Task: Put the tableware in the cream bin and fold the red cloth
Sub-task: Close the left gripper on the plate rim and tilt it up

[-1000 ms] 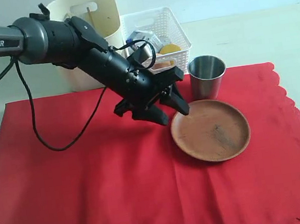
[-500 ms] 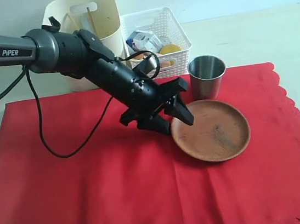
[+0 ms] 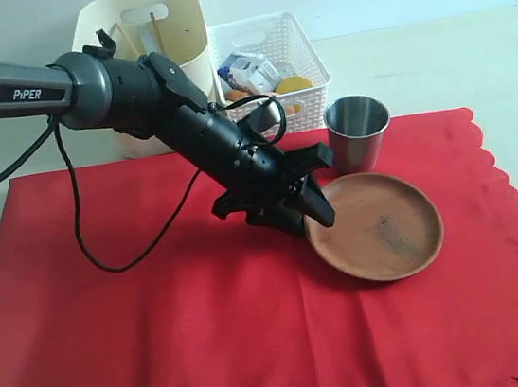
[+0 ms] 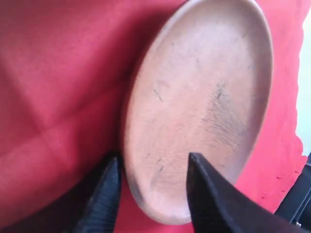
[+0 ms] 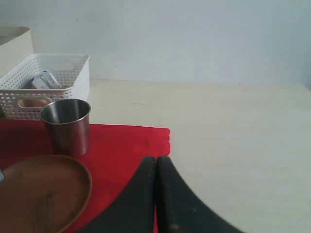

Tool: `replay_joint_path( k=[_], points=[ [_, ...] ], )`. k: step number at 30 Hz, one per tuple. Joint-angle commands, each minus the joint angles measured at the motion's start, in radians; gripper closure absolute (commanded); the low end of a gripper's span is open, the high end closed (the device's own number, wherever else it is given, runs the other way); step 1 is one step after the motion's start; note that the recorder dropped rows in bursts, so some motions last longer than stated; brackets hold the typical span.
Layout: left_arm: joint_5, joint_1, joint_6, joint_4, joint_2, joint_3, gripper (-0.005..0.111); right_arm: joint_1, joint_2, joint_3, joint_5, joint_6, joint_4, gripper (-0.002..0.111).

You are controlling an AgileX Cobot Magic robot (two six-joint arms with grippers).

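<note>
The red cloth [image 3: 164,340] lies spread flat over the pale table [image 3: 452,63], its scalloped edge running along the near and right sides. On it, right of centre, sits the round brown plate [image 3: 383,230], empty and scuffed. The left gripper [image 3: 307,211] reaches down at a slant to the plate's left rim. Its black fingers [image 4: 104,194] stand partly open astride that rim, one outside on the cloth and one over the plate's inner surface, and have not clamped it. Just behind the plate the steel cup [image 3: 358,133] stands upright near the cloth's far edge. Beyond the cloth is the white lattice basket [image 3: 303,54], holding a milk carton [image 3: 244,67] and other food. The cream bin [image 3: 182,32] stands touching its left side, with light wooden chopsticks [image 3: 157,27] leaning inside. The right gripper [image 5: 156,160], seen only from its own wrist, hangs off the cloth's right end with its fingers pressed together on nothing.
</note>
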Motion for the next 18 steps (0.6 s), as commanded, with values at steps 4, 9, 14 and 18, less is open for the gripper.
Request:
replay_joint_path(
  k=[4,9,14,18],
  points=[
    [-0.045,-0.002,-0.005,0.003,-0.005,0.001,0.100,-0.005,-0.007,0.005,-0.012,-0.002,0.000,0.108],
    [-0.054,-0.002,-0.027,0.003,-0.005,0.001,0.107,-0.005,-0.007,0.005,-0.012,-0.002,0.000,0.108],
    [-0.034,-0.002,-0.032,0.003,-0.007,0.001,0.107,-0.005,-0.007,0.005,-0.012,-0.002,0.000,0.108],
    [-0.036,-0.002,-0.059,0.001,-0.007,-0.001,0.106,-0.005,-0.007,0.005,-0.012,-0.002,0.000,0.108]
  ],
)
